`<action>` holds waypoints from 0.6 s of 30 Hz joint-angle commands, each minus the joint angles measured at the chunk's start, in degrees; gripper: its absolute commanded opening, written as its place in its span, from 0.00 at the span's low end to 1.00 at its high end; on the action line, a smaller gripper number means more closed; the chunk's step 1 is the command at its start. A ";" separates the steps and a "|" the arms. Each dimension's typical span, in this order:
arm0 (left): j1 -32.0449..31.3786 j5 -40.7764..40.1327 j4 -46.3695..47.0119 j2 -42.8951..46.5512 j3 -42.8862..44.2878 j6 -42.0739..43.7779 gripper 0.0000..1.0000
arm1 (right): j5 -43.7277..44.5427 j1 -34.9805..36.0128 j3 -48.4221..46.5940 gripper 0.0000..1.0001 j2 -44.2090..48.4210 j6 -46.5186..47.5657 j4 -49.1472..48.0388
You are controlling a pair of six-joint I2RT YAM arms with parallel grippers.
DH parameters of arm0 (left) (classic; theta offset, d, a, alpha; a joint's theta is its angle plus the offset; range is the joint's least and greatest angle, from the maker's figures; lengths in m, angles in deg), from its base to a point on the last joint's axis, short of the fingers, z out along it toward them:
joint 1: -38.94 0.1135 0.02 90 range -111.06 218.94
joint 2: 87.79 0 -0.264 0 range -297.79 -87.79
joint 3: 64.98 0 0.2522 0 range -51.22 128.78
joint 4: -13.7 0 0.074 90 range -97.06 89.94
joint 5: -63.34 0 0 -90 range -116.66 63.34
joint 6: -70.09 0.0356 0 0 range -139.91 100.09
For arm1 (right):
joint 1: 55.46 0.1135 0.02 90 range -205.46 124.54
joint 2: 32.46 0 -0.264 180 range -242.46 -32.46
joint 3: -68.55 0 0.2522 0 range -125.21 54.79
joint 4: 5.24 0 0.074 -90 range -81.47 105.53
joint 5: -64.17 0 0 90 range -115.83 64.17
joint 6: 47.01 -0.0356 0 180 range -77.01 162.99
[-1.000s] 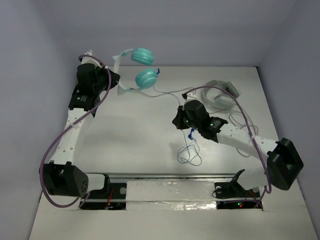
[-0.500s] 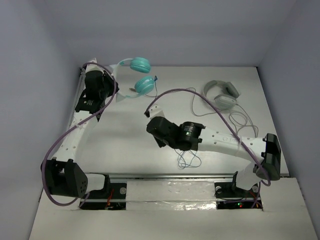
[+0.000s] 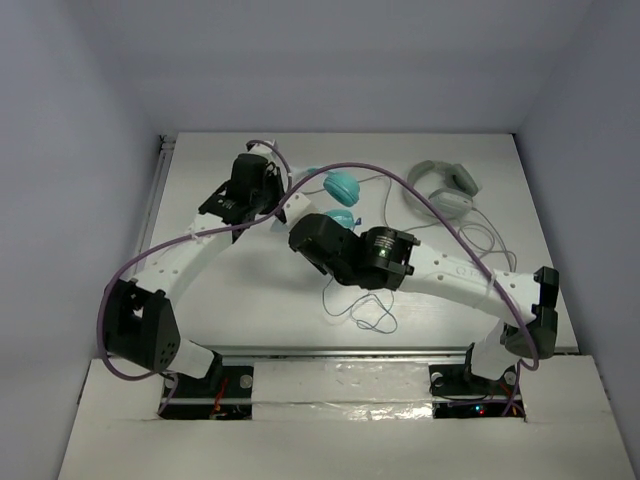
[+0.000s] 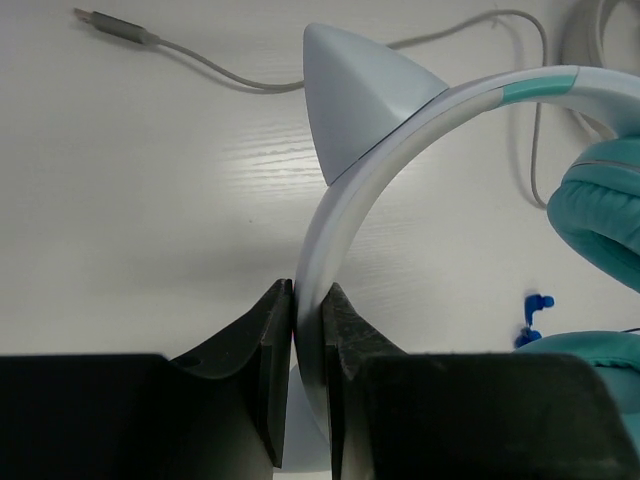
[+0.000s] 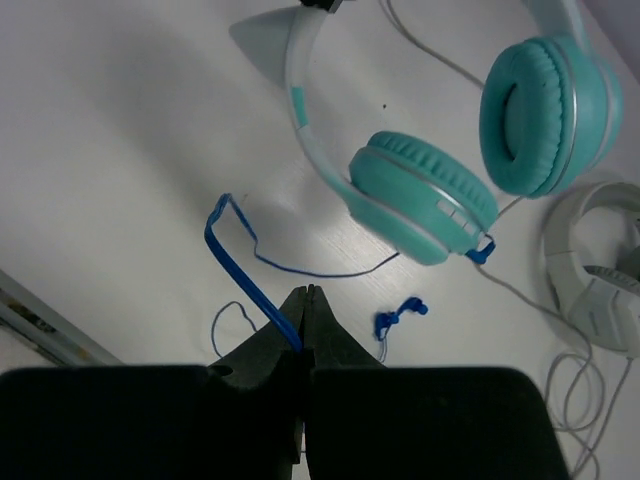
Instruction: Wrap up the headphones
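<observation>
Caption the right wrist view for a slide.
Right fingers pinch the blue cable below the teal headphones; white-grey headphones at right.

white-grey headphones (image 3: pixel 445 188) at far right, grey cable (image 4: pixel 115 27) trailing, white table (image 3: pixel 250 290)

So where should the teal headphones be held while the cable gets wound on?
On the pale headband, near the pointed bump, coming edge-on so the jaws close across its thin section. The left tool pinches it there. The band is slim and flat, while the teal cups are wide, round and best left free for the cable.
</observation>
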 commanded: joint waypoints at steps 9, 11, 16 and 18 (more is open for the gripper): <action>-0.70 6.70 -1.20 7.81 -1.40 7.14 0.00 | 6.98 -8.44 3.28 0.00 6.15 3.99 -2.85; -0.70 5.29 -2.00 9.30 -1.57 7.93 0.00 | 6.63 -9.58 4.35 0.00 6.77 3.28 -2.76; -0.70 9.58 -5.51 9.49 0.53 12.32 0.00 | 8.21 -13.10 7.51 0.00 8.26 2.49 -4.25; -0.70 13.00 -5.17 9.66 0.19 13.03 0.00 | 8.56 -14.24 8.30 0.00 8.97 3.45 -6.44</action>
